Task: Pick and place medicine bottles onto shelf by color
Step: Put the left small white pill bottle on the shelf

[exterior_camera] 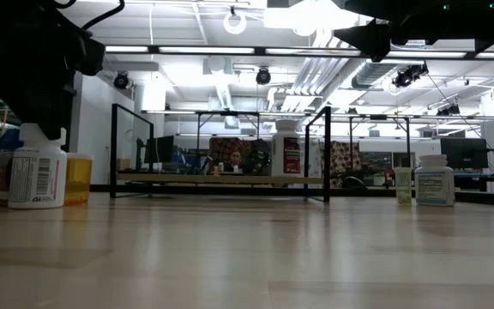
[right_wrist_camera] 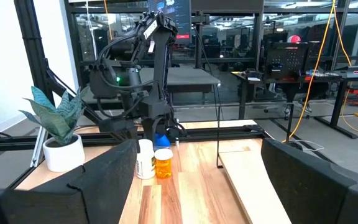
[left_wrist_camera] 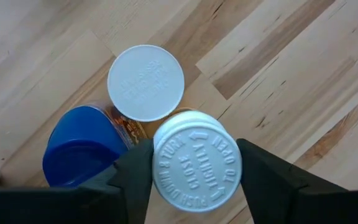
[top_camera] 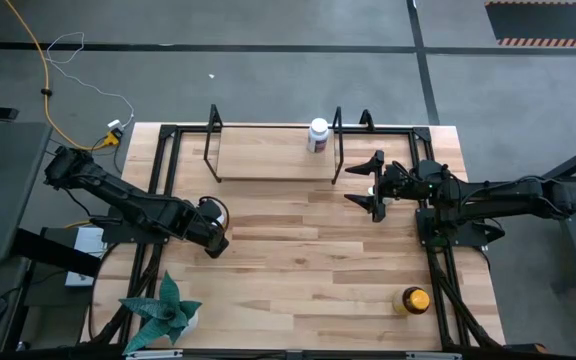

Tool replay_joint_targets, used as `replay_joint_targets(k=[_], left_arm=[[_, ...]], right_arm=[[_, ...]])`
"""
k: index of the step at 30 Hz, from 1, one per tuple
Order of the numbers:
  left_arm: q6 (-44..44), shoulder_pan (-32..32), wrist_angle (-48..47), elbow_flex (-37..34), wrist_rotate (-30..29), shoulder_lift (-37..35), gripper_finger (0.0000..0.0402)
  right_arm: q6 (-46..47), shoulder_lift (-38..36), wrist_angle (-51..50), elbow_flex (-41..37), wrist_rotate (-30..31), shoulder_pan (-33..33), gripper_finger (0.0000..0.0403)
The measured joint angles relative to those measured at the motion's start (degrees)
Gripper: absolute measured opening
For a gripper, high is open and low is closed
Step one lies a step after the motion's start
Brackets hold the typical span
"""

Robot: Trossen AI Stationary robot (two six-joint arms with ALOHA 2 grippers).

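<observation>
Bottle btwn left tool fingers.

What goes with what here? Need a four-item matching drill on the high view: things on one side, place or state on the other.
Things
1. white bottle
2. amber bottle
3. potted plant
4. right claw

Place or state
A. lower-left corner of the table in the high view
B. open, up in the air by the right end of the shelf
C. standing on the shelf, at its right end
D. alone near the table's lower-right edge in the high view

Pairs: 1-C, 2-D, 3-A, 4-B
</observation>
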Motion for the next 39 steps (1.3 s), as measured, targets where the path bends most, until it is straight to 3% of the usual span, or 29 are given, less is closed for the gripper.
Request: replay_joint_targets(k=[12,20,25,32,35,39], left_arm=[[5.0,-1.0,-0.3,1.6,1.2,0.0,0.02],[14.0,-5.1,-0.2,8.5,-7.0,0.0,0.019],[26.1,-2.9,-0.1,15.5,-11.2,0.1,0.0194],[48.7,11.4,0.1,25.2,-15.1,0.5,0.0194],[55.2,21.4,0.0,29.1,-10.9,1.3,0.0194],[63.3,35.9,-1.6,34.1,-1.0,4.8,0.0194]], right_arm=[[0.0,0.0,0.0,0.0,0.0,0.0,0.0337],[0.0,0.0,0.0,0.0,0.0,0.0,0.0337],[0.0,0.0,0.0,0.0,0.0,0.0,0.0337],[0.0,0.0,0.0,0.0,0.0,0.0,0.0337],[0.0,0.0,0.0,0.0,0.0,0.0,0.0337],[0.0,0.0,0.0,0.0,0.0,0.0,0.0337]])
